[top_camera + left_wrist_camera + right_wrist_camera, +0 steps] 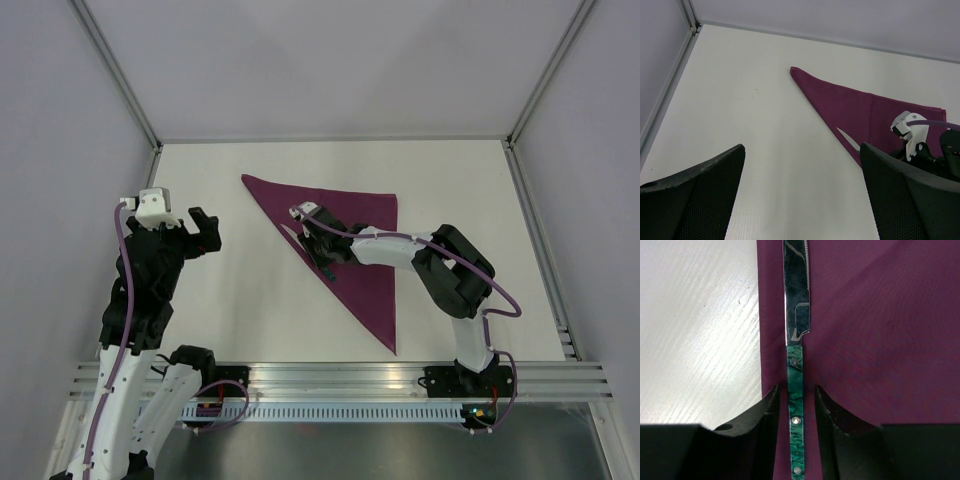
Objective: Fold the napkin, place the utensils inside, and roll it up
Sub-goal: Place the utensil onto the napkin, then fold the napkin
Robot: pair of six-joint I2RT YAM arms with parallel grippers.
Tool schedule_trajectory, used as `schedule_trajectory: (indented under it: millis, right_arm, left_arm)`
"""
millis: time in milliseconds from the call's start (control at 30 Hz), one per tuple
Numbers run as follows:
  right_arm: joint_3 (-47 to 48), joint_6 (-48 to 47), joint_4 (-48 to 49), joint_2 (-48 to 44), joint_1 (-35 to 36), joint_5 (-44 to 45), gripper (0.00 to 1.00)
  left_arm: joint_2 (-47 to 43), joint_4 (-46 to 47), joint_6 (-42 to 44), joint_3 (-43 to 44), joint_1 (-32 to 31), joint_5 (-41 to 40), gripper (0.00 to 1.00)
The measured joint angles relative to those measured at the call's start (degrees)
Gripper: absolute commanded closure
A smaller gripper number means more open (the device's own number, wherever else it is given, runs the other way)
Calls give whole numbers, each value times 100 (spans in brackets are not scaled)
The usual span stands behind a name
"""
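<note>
The plum-purple napkin point(368, 285) lies folded into a triangle at the table's middle, its long edge facing left. One of the utensils, a knife with a silvery blade point(794, 295) and a green marbled handle, rests on the napkin point(880, 340) just inside that edge. My right gripper point(323, 260) is low over the handle. In the right wrist view its jaws point(796, 394) stand open, with a narrow strip of cloth showing on each side of the handle. My left gripper point(802, 150) hangs wide open over bare table, left of the napkin point(855, 105). The blade tip point(846, 137) shows there.
White table with grey walls and metal frame rails point(130, 95) at the sides. The left arm point(150, 260) stands at the left of the table. An aluminium rail point(330, 380) runs along the near edge.
</note>
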Motion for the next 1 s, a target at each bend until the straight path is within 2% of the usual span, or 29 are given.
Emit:
schedule_trajectory:
  millis: [133, 400, 500, 600, 667, 800, 900, 1000]
  right_arm:
    - [9, -52, -20, -31, 0, -9, 52]
    - [127, -282, -275, -584, -50, -28, 47]
    - [229, -365, -400, -1071, -251, -170, 47]
    - [330, -433, -531, -1696, -981, -474, 46]
    - [326, -466, -619, -2116, -1650, -634, 46]
    - [26, -610, -654, -3115, -3123, -785, 43]
    - [-308, -772, -780, -3775, -3681, -887, 43]
    - [-435, -957, -901, -4052, -4087, -1191, 43]
  left_arm:
    - [-50, 76, -2, -61, 0, -2, 0]
    - [120, 343, -437, -105, 0, 393, 0]
    - [348, 1128, -911, -354, -11, 1091, 0]
    - [361, 1976, -1252, -1071, -221, 1504, 0]
    - [422, 2439, -1294, -1547, -702, 1497, 0]
    - [822, 3333, -1043, -2238, -2302, 1069, 0]
    - [1180, 4065, -538, -2573, -3512, 625, 0]
    - [1397, 4677, 59, -2927, -4640, 85, 0]
